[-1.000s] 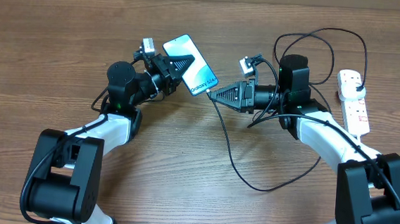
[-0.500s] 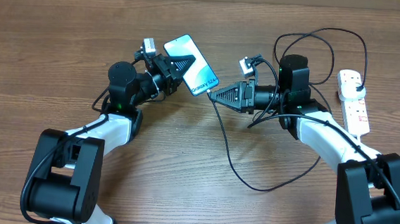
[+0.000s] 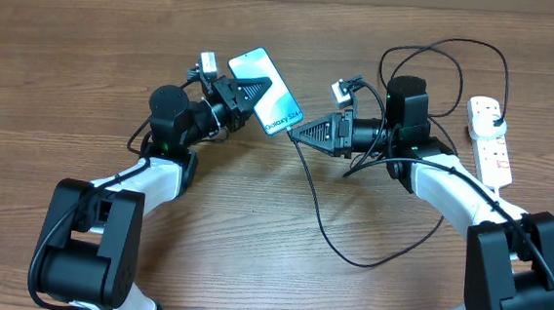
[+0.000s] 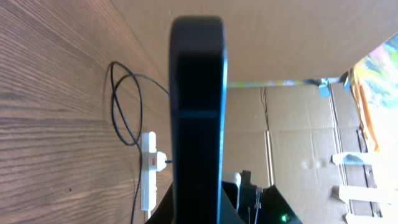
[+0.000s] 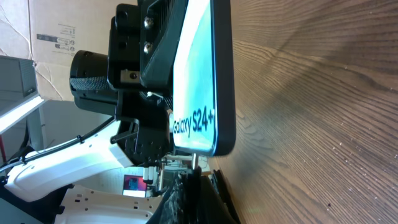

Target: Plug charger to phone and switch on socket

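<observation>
Phone [image 3: 278, 106] clamped in left gripper [image 3: 249, 88]; charger [image 3: 317, 207] connector pinched in right gripper [image 3: 300, 132], tip seen just beside phone's 4 o'clock end — socket [image 3: 490, 141] noted well apart at 3 o'clock.

Lab or storeroom: cardboard boxes [image 4: 298, 143]

The phone [image 3: 280, 104], black-framed with a pale blue lit screen (reading "Galaxy S24+"), is tilted just upper left of centre. The charger [image 3: 315, 205], a thin black cable, loops from the phone's lower end across to the socket [image 3: 492, 151], a white strip at the right edge.
</observation>
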`<state>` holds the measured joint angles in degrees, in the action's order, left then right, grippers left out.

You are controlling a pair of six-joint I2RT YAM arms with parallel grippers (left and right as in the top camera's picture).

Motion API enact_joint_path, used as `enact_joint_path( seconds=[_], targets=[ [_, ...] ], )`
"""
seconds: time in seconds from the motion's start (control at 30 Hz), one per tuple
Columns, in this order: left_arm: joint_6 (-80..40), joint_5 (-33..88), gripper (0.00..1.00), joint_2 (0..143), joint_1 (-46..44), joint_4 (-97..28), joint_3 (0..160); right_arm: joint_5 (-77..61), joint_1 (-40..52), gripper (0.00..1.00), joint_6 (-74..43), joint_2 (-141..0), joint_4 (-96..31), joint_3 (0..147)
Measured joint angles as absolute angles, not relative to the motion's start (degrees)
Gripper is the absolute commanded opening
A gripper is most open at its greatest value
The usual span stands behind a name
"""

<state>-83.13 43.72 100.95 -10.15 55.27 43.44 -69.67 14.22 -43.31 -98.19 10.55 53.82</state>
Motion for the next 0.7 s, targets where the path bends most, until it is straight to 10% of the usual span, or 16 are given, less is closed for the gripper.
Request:
enact_joint_path(
  seconds=[0.7],
  targets=[
    [-84.42,46.52,0.04,100.95,-10.31,54.96,43.44,-70.7,14.24,0.05,-42.63,-98.19,11.11,53.82]
  ],
)
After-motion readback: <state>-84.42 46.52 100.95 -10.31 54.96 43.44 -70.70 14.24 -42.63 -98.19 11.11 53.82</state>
